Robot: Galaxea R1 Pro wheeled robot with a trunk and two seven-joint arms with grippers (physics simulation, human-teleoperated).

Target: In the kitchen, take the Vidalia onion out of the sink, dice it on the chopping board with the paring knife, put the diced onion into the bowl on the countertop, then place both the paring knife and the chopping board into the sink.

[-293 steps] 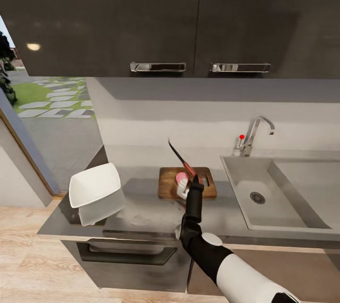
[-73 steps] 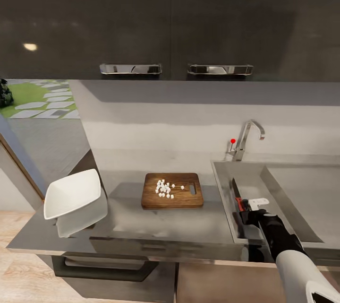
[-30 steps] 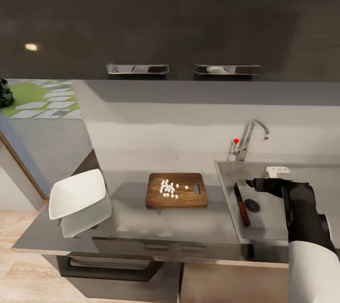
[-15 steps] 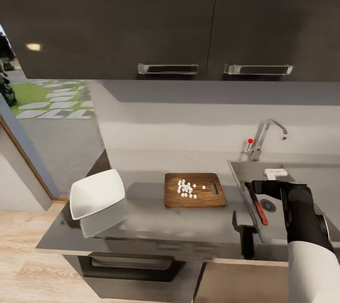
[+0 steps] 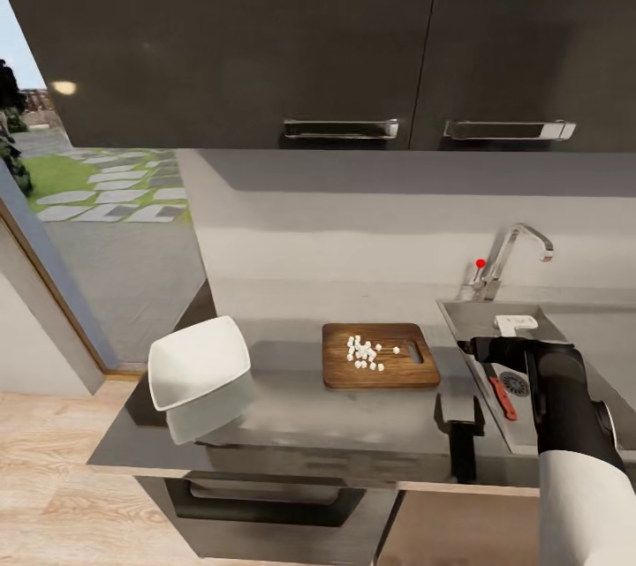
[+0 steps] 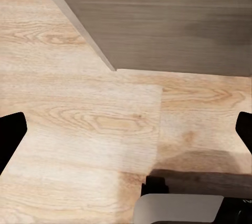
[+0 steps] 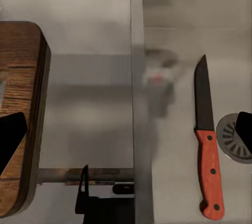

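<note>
Status: the knife (image 5: 503, 397) lies released on the floor of the sink (image 5: 565, 319), red handle toward the robot, blade pointing away, just beside the drain (image 7: 234, 137) at its 9 o'clock in the head view. A second ago it lay in the same place, and 2.4 s ago the right gripper was lowering it over the sink's near edge — so the knife part of the task is judged complete.

The right gripper (image 5: 496, 339) hovers above the sink with fingers spread and nothing between them. The left gripper (image 6: 126, 132) is also spread wide and empty, facing the wooden floor (image 6: 79, 124).

The whole head view has shifted since half a second ago: the board (image 5: 381, 356) and bowl (image 5: 198, 361) sit further right in the picture, which is camera motion, not movement of the objects.

Remaining work — the diced onion (image 5: 366, 353) sits in a small heap on the board, at about 9 o'clock from the sink. The bowl is empty, well apart at the counter's (image 5: 300, 416) left end. The dice must reach the bowl before the board goes into the sink.
</note>
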